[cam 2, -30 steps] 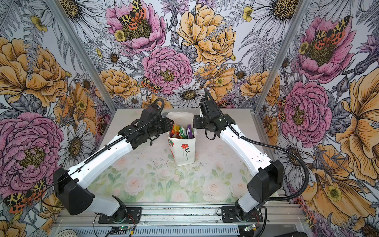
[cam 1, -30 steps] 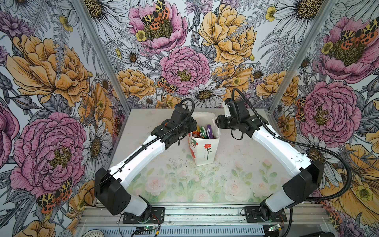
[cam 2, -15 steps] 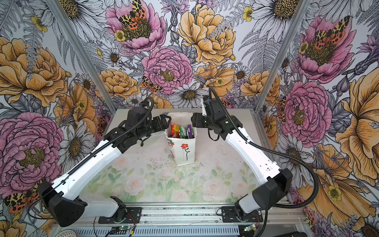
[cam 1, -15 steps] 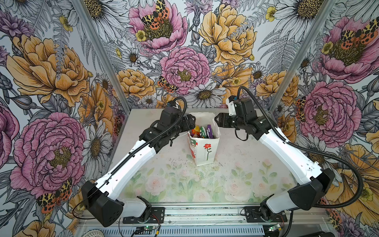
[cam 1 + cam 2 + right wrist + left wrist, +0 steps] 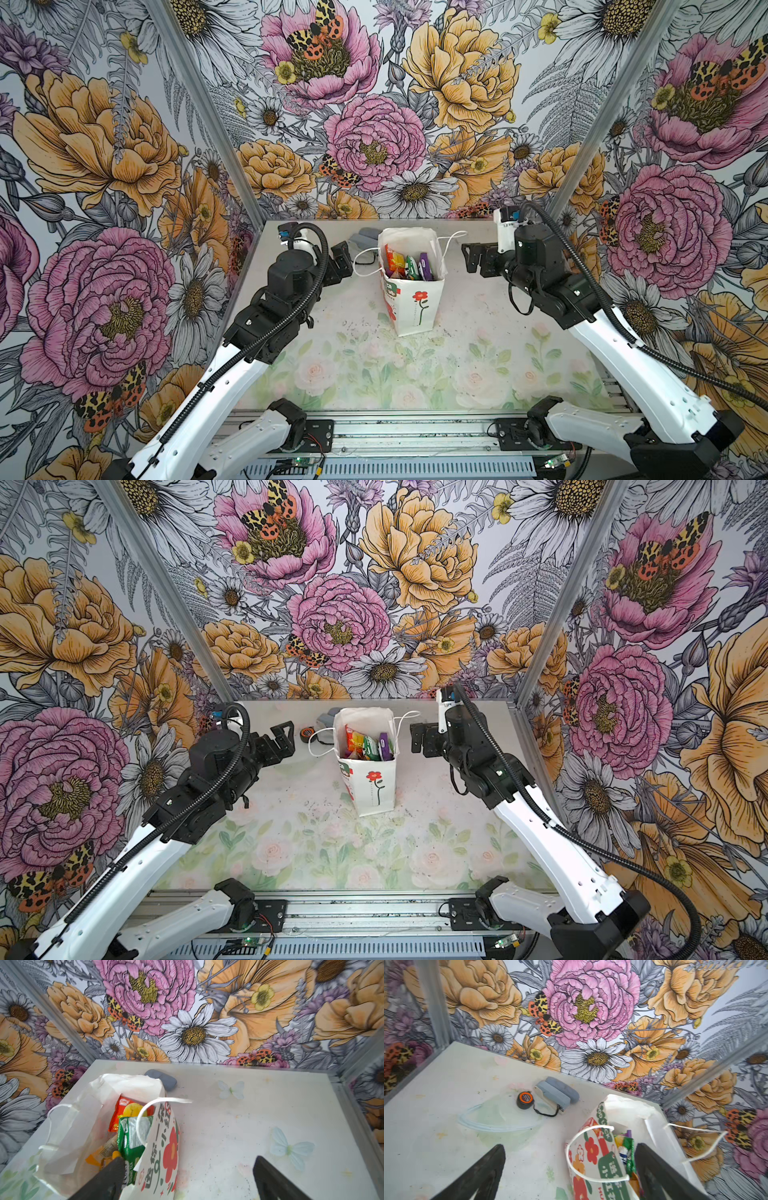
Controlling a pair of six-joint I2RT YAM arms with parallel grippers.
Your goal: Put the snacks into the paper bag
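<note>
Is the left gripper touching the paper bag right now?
Apart. In a top view, the open left gripper sits left of the paper bag, with bare table and the tape measure showing between its fingertips and the bag.

White paper bag (image 5: 417, 325) bears a red flower; snacks (image 5: 406, 266) red, green, purple.

Pale floral table (image 5: 478, 332); paper bag (image 5: 417, 307) upright mid-table; grey cases (image 5: 556, 1093), tape measure (image 5: 525, 1100) behind.
</note>
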